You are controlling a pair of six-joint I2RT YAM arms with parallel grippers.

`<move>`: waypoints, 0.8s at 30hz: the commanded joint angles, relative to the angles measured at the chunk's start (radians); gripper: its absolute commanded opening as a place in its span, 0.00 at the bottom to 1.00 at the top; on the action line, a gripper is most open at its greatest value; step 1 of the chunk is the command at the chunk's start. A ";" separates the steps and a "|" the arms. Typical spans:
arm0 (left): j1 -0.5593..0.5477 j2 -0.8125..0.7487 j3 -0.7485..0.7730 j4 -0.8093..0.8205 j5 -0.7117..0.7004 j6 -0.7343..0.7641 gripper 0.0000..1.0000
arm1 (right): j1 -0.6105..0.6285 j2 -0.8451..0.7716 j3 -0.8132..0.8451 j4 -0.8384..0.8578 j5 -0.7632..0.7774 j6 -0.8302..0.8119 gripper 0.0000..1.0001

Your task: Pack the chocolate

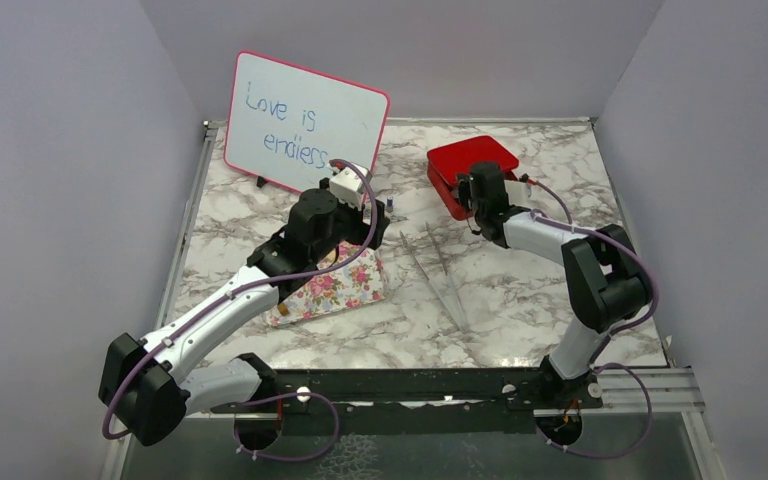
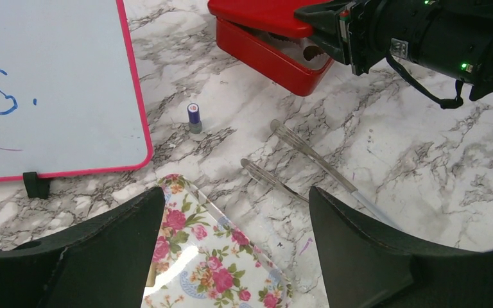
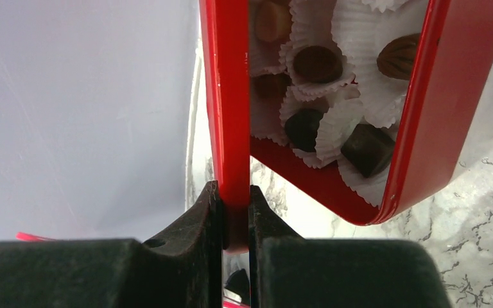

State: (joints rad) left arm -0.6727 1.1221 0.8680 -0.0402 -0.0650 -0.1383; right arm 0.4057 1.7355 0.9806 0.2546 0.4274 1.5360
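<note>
The right hand is clenched on the thin edge of a red lid, its two fingers pressed against either face of the rim. The lid sits tilted over a red box toward the back of the bench, just right of centre, the gripped side raised so that the inside shows. In the box lie the chocolates, dark brown, reddish-brown and pale tan pieces, each in a frilled white paper cup, packed close together. Only part of the box shows past the lid, so how many pieces it holds cannot be told. The left hand is released, its fingers spread wide and grasping nothing, and it hangs over the far end of a tray with a pink flower pattern that lies on the near left of the bench. Between the tray and the box lies a pair of long metal tweezers, flat on the marble. Just beyond the tray stands a small purple-capped tube, upright. Far left, a pink-framed whiteboard with blue handwriting stands propped on the bench.
</note>
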 commanded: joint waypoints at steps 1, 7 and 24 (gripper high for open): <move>-0.001 -0.006 -0.004 0.025 -0.010 0.008 0.83 | -0.002 0.014 0.047 -0.089 0.036 0.036 0.05; -0.002 -0.030 -0.021 0.036 -0.010 0.015 0.83 | 0.003 0.004 0.060 -0.231 0.048 0.124 0.10; -0.010 -0.047 -0.028 0.036 -0.021 0.030 0.83 | 0.020 -0.019 0.102 -0.573 0.013 0.314 0.35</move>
State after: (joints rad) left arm -0.6765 1.0973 0.8520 -0.0311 -0.0650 -0.1226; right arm 0.4164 1.7294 1.0763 -0.1104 0.4393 1.7908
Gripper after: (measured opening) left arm 0.832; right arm 0.326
